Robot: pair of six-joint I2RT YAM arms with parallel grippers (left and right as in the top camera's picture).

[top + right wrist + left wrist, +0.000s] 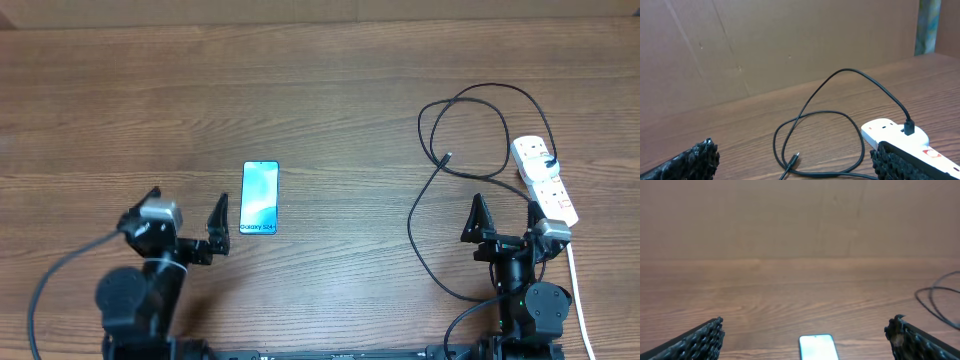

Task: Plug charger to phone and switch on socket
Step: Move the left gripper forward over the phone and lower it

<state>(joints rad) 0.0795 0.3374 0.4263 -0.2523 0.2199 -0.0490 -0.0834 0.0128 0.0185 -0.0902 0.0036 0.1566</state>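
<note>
Phone (pixel 259 198) — pale blue (black-edged) — lies flat; left hand (pixel 186 202) and right hand (pixel 506 206) spread.

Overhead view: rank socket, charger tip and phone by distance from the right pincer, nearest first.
1. socket, close on the right pincer's right side.
2. charger tip, ahead of it and to the left.
3. phone, far off to its left.

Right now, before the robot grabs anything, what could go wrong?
The long thin black charger cable lies in crossing loops, so pulling its small tip might knot it or tug the white power strip. The slim blue-screened phone lies loose and may slide when the plug pushes in.
</note>
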